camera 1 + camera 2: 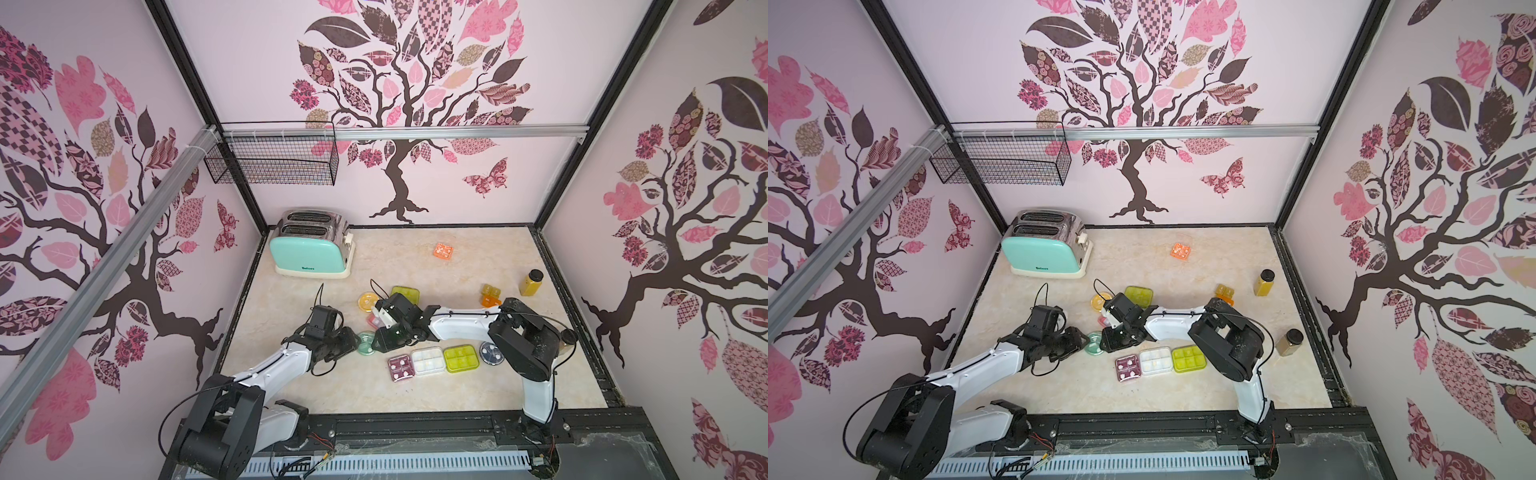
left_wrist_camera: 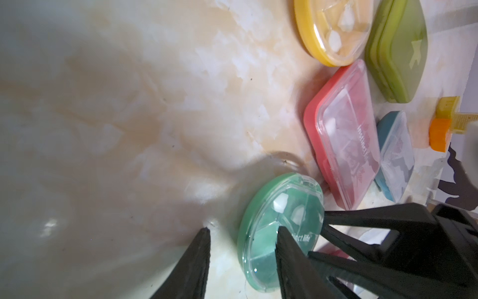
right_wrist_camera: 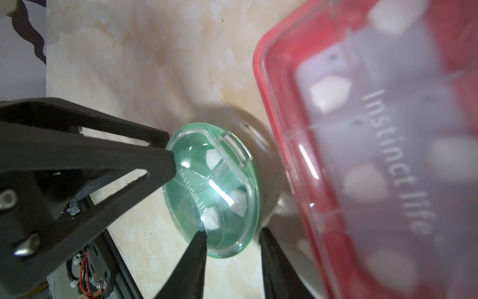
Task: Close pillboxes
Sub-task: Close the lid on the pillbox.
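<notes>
A round mint pillbox (image 1: 365, 343) (image 1: 1094, 343) lies flat between the two arms, its clear lid down over the base. In the left wrist view my left gripper (image 2: 244, 229) is open, one finger resting on the mint pillbox (image 2: 280, 227) lid and the other on the table beside it. My right gripper (image 3: 232, 233) is open too, one fingertip over the rim of the mint pillbox (image 3: 214, 186) and the other just outside it. A pink pillbox (image 3: 362, 129) (image 2: 341, 134) lies right beside it with its lid down.
Yellow round (image 1: 368, 301), olive (image 1: 405, 294) and blue (image 2: 395, 155) pillboxes lie behind. Maroon (image 1: 401, 368), white (image 1: 428, 360), yellow-green (image 1: 460, 358) and navy (image 1: 490, 352) ones line the front. An orange one (image 1: 443, 250), an amber bottle (image 1: 531, 282) and a toaster (image 1: 311, 249) stand farther back.
</notes>
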Motion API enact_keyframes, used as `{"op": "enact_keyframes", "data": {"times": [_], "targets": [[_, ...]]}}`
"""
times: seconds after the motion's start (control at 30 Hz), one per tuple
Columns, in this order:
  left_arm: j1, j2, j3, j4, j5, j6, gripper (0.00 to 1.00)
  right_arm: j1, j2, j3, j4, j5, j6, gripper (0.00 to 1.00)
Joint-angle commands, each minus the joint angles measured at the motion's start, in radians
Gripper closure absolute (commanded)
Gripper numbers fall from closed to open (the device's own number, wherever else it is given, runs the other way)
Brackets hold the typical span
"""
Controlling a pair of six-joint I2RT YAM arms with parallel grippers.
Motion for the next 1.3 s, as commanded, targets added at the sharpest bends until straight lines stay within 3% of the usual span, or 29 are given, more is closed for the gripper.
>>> {"op": "enact_keyframes", "data": {"times": [0.0,0.43,0.67,0.87,1.07,1.17,1.27], "targets": [[-0.007,0.035,-0.012,-0.057,-0.029,0.013,0.59,0.004,0.023,0.025,-0.027,0.027,0.002,0.63],[-0.028,0.063,-0.040,-0.060,-0.065,-0.015,0.69,0.009,0.038,0.030,-0.051,0.054,0.009,0.69],[-0.041,0.021,0.028,-0.165,-0.111,0.022,0.72,-0.013,-0.019,0.081,-0.093,0.017,0.013,0.66],[-0.041,-0.063,0.107,-0.289,-0.160,0.062,0.53,-0.056,-0.101,0.074,-0.109,0.001,-0.001,0.56],[-0.041,-0.090,0.135,-0.304,-0.127,0.065,0.48,-0.091,-0.150,0.055,-0.148,-0.018,-0.034,0.50],[-0.041,-0.094,0.149,-0.313,-0.123,0.072,0.45,-0.171,-0.195,-0.015,-0.124,-0.082,-0.040,0.40],[-0.043,-0.088,0.212,-0.333,-0.110,0.090,0.42,-0.295,-0.236,-0.075,-0.135,-0.146,-0.074,0.36]]}}
